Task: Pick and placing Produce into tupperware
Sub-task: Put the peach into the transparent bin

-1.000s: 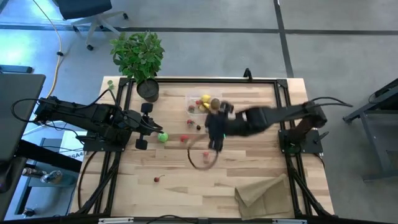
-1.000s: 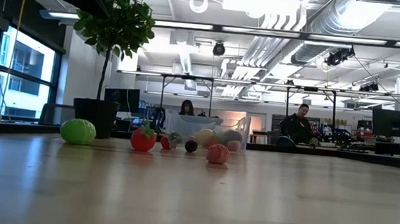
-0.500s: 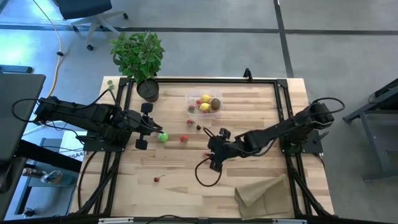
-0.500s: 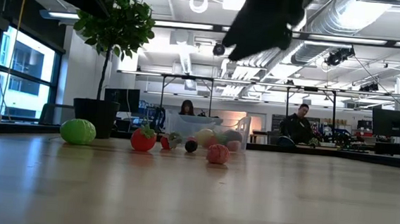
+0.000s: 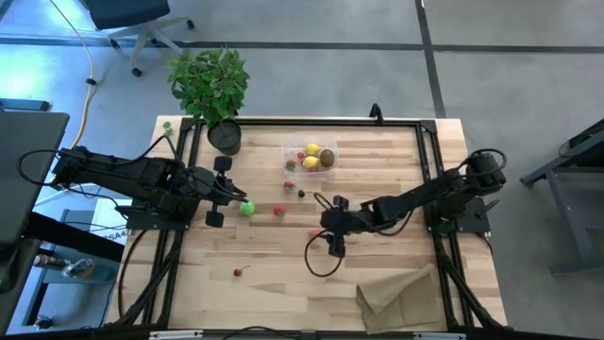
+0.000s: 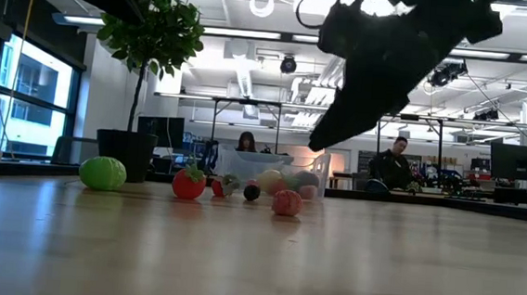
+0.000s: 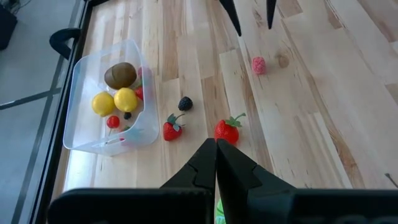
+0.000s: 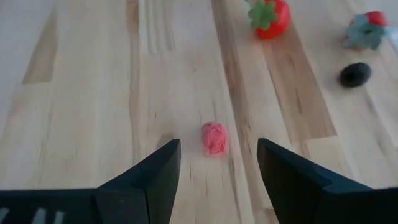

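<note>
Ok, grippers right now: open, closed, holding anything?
Left gripper: shut, holding nothing.
Right gripper: open and empty, lined up over the pink berry.

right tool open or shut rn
Open. The right tool has its two fingers spread wide, framing the pink raspberry on the table, nothing held.

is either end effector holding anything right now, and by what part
Nothing is held. The right end effector is open above the small pink raspberry on the wooden table, not touching it. The left end effector is shut and empty.
</note>
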### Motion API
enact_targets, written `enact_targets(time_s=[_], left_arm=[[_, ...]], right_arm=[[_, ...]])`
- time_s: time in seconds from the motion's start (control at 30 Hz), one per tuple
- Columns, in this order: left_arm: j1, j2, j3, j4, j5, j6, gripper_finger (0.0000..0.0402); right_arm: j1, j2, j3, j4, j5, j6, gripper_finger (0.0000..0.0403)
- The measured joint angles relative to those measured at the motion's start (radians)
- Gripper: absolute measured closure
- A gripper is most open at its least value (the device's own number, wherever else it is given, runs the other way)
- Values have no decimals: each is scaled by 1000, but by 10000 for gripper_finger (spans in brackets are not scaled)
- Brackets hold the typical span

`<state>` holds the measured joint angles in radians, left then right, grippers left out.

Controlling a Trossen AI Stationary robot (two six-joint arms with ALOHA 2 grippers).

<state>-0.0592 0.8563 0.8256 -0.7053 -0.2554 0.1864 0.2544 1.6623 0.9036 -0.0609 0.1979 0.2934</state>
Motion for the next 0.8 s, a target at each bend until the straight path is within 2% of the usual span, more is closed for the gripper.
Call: enact_targets(time_s=[0.3,0.5,0.67,0.8], left_arm=[[0,0,0,0,0,0,399],[0,0,0,-1,0,0,399],[0,0,0,0,0,0,399],[0,0,0,0,0,0,399]], right_arm=[[-42,77,-21,59,-104,-172,199],[-49,106,-20,77,-60,-287,199],[-69,110,-20,109,-158,-354,199],[-84,130,-20,141,-182,-365,199]])
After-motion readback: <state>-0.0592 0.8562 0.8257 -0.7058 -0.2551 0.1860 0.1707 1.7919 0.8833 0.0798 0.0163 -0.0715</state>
